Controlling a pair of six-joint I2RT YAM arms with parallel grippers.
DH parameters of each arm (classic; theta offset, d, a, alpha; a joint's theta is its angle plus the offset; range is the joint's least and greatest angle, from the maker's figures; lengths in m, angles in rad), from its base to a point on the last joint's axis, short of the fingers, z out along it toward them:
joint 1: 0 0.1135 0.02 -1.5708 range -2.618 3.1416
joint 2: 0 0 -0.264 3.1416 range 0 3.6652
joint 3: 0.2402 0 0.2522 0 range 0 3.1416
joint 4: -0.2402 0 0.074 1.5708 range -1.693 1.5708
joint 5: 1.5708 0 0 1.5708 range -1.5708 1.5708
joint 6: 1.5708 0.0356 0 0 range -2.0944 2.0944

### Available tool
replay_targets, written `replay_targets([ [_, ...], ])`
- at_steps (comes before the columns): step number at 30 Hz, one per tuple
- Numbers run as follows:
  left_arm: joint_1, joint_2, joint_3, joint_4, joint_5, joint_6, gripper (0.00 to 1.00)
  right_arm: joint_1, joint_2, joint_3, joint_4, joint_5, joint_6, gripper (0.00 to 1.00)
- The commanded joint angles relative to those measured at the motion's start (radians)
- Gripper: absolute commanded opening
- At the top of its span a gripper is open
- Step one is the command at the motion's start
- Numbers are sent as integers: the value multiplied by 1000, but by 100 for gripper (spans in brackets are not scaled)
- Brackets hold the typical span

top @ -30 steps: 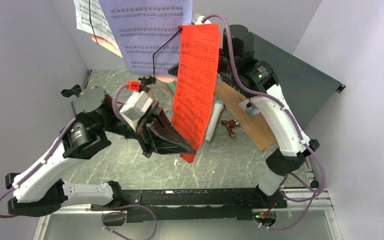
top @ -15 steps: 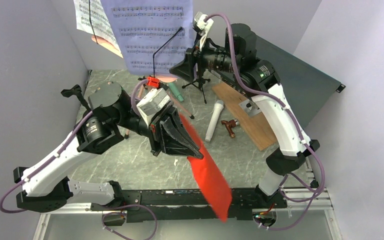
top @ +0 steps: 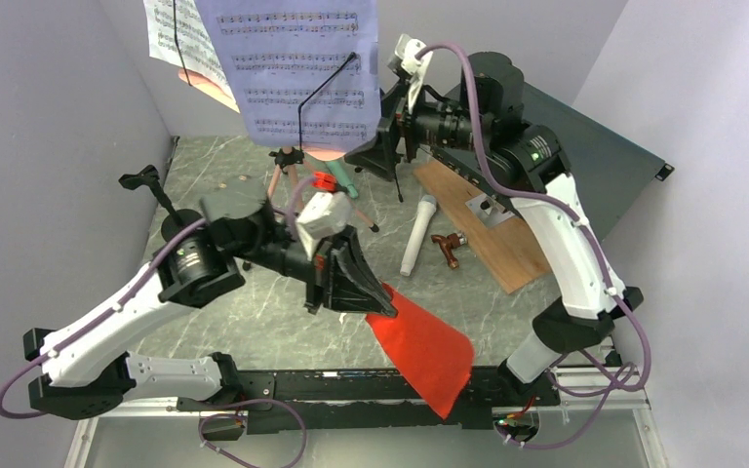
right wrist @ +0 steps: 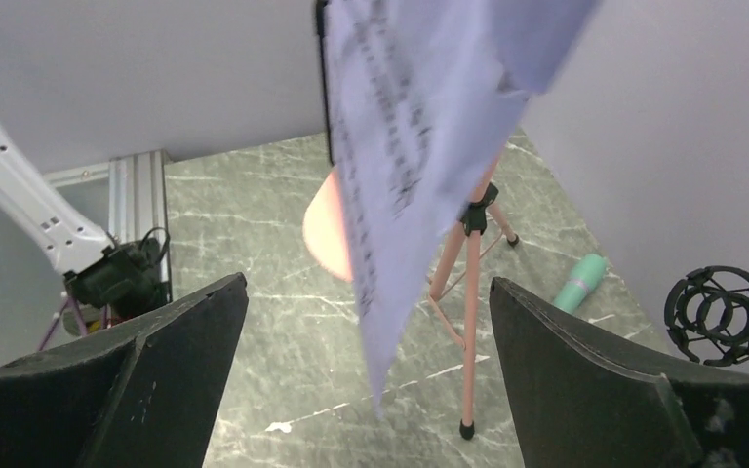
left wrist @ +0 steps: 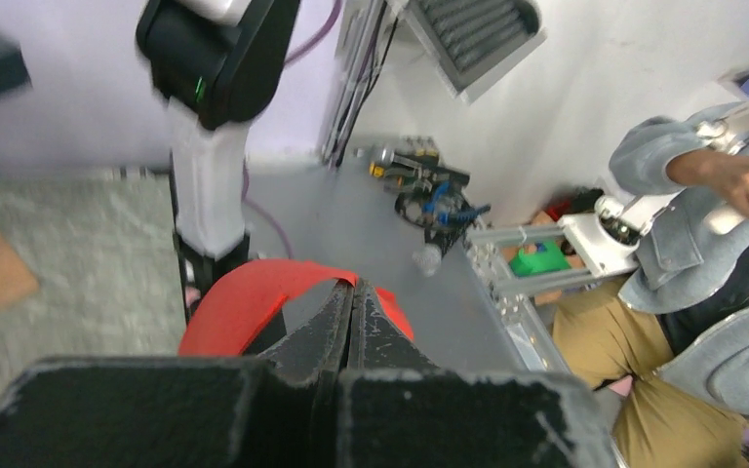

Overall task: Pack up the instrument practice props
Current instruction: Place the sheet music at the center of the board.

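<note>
My left gripper (top: 380, 298) is shut on a corner of the red sheet-music page (top: 425, 353), which droops over the table's front edge. The left wrist view shows the jaws (left wrist: 354, 289) pinching that page (left wrist: 254, 297). The lavender page (top: 293, 68) and a white page (top: 169, 34) hang on the pink tripod (top: 279, 180). My right gripper (top: 382, 148) is open just right of the lavender page (right wrist: 400, 146), with the tripod's leg (right wrist: 468, 292) beyond. The green microphone (top: 345, 183) and the white microphone (top: 417, 234) lie on the table. One black mount (top: 142, 179) stands at the left and another (right wrist: 720, 314) near the wall.
A flat brown wooden board (top: 492, 239) with a small brown piece (top: 446, 245) lies at the right. The dark green box (top: 585, 146) leans behind it. Walls close in on the left, back and right. A seated person (left wrist: 702, 283) is beyond the front edge.
The red page stood upright by the stand a second ago. It now hangs low at the front from my left gripper, which swung right and forward. The right gripper shifted slightly right.
</note>
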Motion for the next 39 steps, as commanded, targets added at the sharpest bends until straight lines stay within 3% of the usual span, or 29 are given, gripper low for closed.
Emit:
replay_targets([
  [1, 0, -6, -120, -98, -22, 5, 0, -6, -97, -38, -21, -46, -84, 98],
  [14, 44, 89, -240, -220, -193, 87, 0, -103, -200, -141, -86, -152, -184, 99],
  [22, 64, 208, -85, -566, -376, 227, 0, -241, -353, -362, -216, -292, -378, 99],
  [31, 77, 305, 145, -868, -624, 426, 0, -308, -477, -702, -236, -247, -498, 99],
  [36, 64, 303, 179, -921, -777, 577, 0, -341, -509, -834, -194, -257, -529, 100],
  [39, 48, 282, 115, -917, -862, 687, 0, -342, -505, -883, -257, -326, -697, 100],
])
